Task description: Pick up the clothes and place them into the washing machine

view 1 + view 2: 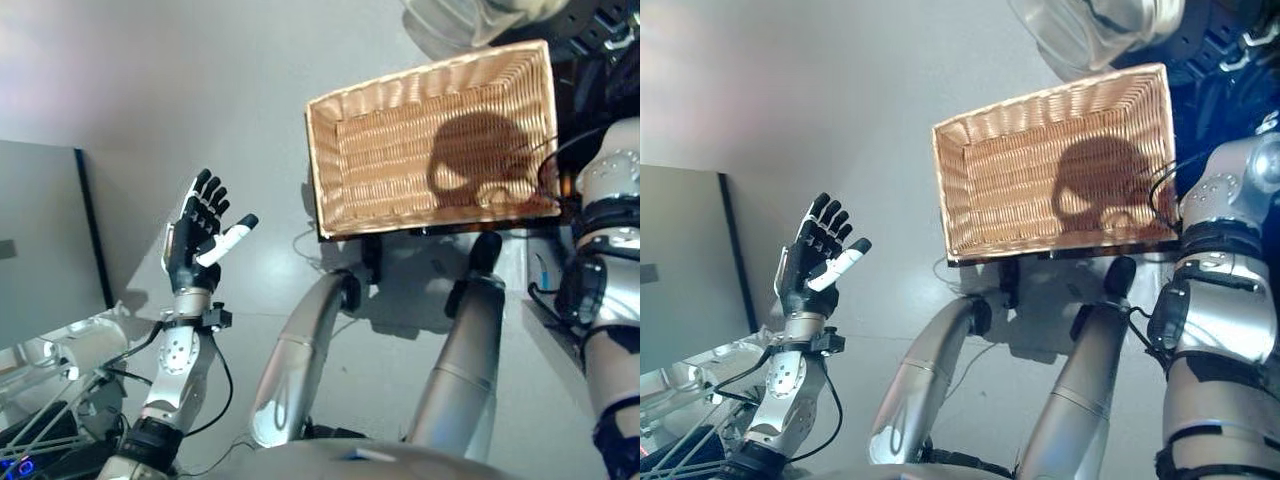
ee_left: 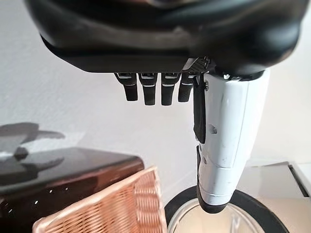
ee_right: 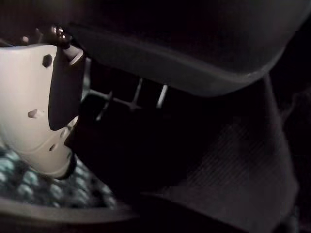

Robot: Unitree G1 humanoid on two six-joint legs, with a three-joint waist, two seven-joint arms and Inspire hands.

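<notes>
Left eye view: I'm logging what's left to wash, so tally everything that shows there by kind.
Rectangular tan wicker basket: 1, empty
Round clear-glass washing machine door: 1
Flat grey panel with a dark edge: 1
Dark left robot hand, open: 1
Clothes: 0
Total: 4

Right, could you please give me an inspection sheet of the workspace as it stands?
Surface: plain grey floor; a thin cable lying on it.
Job's things: wicker basket on a dark stand, empty; a dark garment at the right hand. Washing machine door just beyond the basket.
Clutter: metal stand with rods and dark equipment on the robot's left.
Hands: left hand raised over the floor, open, holding nothing. Right hand shows only in its dark wrist view; closed.
Cables: a thin one on the floor by the basket stand, black ones along the robot's arms.
Surroundings: grey panel on the robot's left.
</notes>
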